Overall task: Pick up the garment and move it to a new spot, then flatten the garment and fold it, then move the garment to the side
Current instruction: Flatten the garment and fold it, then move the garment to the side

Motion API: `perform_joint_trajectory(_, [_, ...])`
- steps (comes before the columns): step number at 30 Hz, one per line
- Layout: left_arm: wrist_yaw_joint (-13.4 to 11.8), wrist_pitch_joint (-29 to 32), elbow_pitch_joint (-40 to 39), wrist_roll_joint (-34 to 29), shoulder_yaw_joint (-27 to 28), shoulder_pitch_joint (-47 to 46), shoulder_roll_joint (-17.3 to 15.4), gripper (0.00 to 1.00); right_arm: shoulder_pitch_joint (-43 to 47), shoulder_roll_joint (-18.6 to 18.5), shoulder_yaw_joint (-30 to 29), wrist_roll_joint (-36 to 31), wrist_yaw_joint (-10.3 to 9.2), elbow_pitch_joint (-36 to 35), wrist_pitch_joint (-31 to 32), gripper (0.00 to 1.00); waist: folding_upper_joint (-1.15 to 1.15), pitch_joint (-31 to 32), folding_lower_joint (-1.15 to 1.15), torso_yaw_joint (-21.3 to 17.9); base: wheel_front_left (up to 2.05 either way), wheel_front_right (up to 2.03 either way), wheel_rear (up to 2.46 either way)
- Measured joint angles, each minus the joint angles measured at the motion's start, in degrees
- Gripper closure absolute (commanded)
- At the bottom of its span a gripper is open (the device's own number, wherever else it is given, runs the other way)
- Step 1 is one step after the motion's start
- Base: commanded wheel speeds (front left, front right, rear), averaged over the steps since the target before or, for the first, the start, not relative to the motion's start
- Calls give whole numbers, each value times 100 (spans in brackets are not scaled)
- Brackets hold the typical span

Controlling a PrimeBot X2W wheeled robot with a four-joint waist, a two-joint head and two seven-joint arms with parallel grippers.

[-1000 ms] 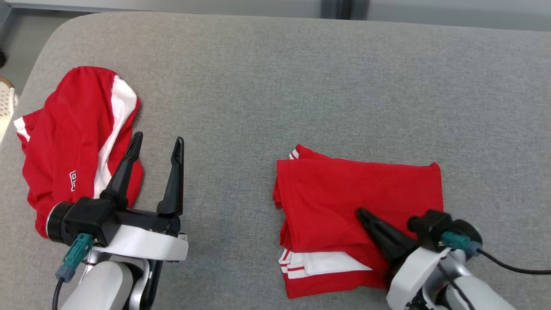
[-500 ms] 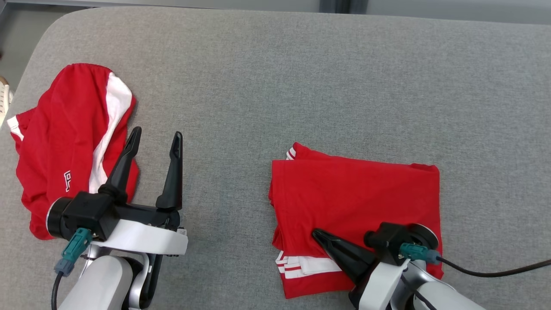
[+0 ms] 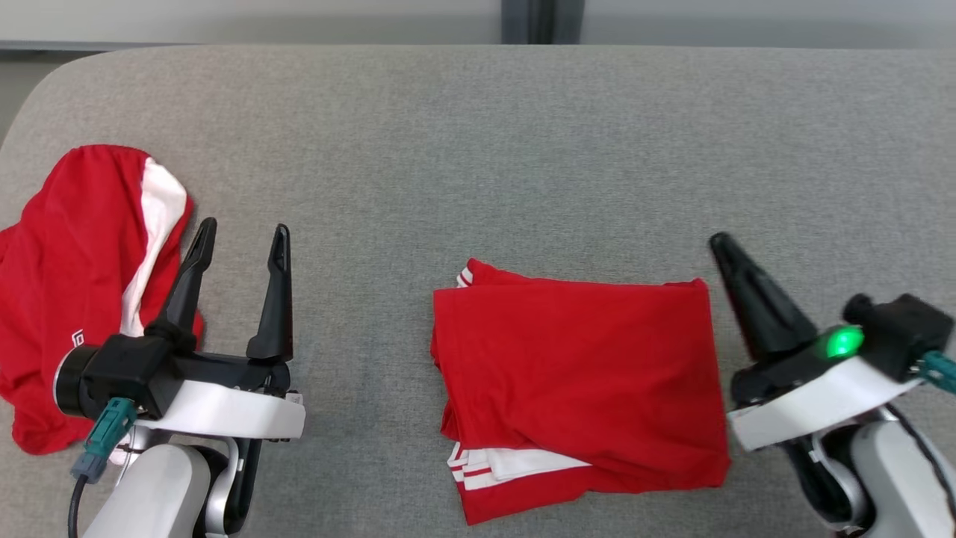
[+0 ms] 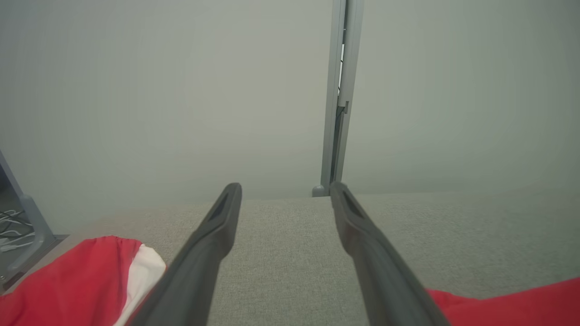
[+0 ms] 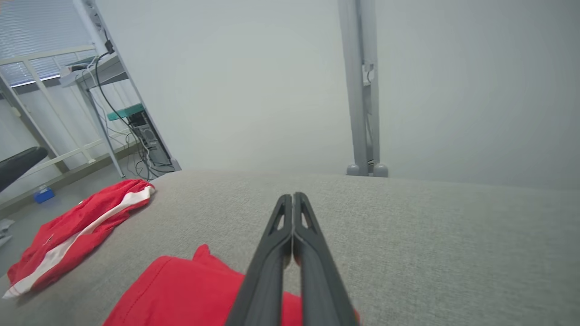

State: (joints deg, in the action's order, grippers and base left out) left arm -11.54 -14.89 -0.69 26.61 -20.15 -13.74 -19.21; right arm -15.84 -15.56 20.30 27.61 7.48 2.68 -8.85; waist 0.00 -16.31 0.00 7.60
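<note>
1. Far L: crumpled red garment [image 3: 75,284] with white side stripe and small white logo. It lies in a heap at the L edge of the grey padded table [image 3: 478,149]. Its L part runs out of the head view.
2. L gripper [image 3: 243,228]: jaws spread wide, nothing betw. them, pointing away from the robot. In head view its L finger [image 3: 188,280] overlaps the heap's R edge and the other finger is over bare grey fabric. Contact w/ cloth: can't tell. L wrist view: red and white heap at lower L, a red edge at lower R, grey table betw. the fingers.
3. Centre, far side: grey upright post [image 3: 527,21] behind the table edge, pale wall either side.
4. Centre, near side: folded red garment [image 3: 575,373], the task item. Approx. rectangular, flat on the table, betw. the two grippers and well apart from the heap. White panel w/ red stripes sticks out at its near-L corner, striped trim at its far-L corner. Some soft creases on top.
5. R gripper [image 3: 721,243]: jaws pressed together, empty. Tip angles away and slightly L, just beside the folded garment's far-R corner, not on the cloth. R wrist view: closed fingers over grey table, red cloth at lower L.
6. Green light [image 3: 842,342] lit on the R wrist housing.
</note>
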Motion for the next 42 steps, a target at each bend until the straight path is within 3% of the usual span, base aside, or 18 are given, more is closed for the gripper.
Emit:
perform_joint_trajectory(7, [-71,0,-132,-101,138,54,-66,0,371,333,-1462,-566,0,-405,86,100,0,143,0,-231,0,0,0])
perform_joint_trajectory(8, [-114,0,-193,-140,169,68,-86,0,422,393,-1634,-657,0,-433,153,85,0,165,0,-262,0,0,0])
perform_joint_trajectory(9, [-134,0,-268,-165,203,78,-103,0,488,444,-1774,-784,0,-481,179,55,0,188,0,-291,0,0,0])
perform_joint_trajectory(10, [-171,0,-330,-200,231,83,-125,0,545,502,-1922,-918,0,-566,178,11,0,214,0,-318,0,0,0])
perform_joint_trajectory(11, [-190,-1,-402,-203,253,109,-131,0,590,557,-2024,-1000,0,-600,223,0,0,241,0,-341,0,0,0])
perform_joint_trajectory(19, [-282,-1,-402,-224,374,327,-200,0,1073,823,-2209,-1373,0,-799,385,0,0,464,0,-483,0,0,0])
perform_joint_trajectory(27, [-168,-1,-267,-190,452,766,-213,0,1379,895,-2152,-1395,0,-714,430,0,0,660,0,-585,0,0,0])
perform_joint_trajectory(38, [-105,-1,-283,-245,388,827,-197,0,1433,900,-2187,-1395,0,-601,499,0,0,638,0,-425,0,0,0])
perform_joint_trajectory(42, [-78,-1,-283,-286,339,723,-174,0,1423,771,-1881,-1344,0,-374,761,0,0,581,0,-287,0,0,0])
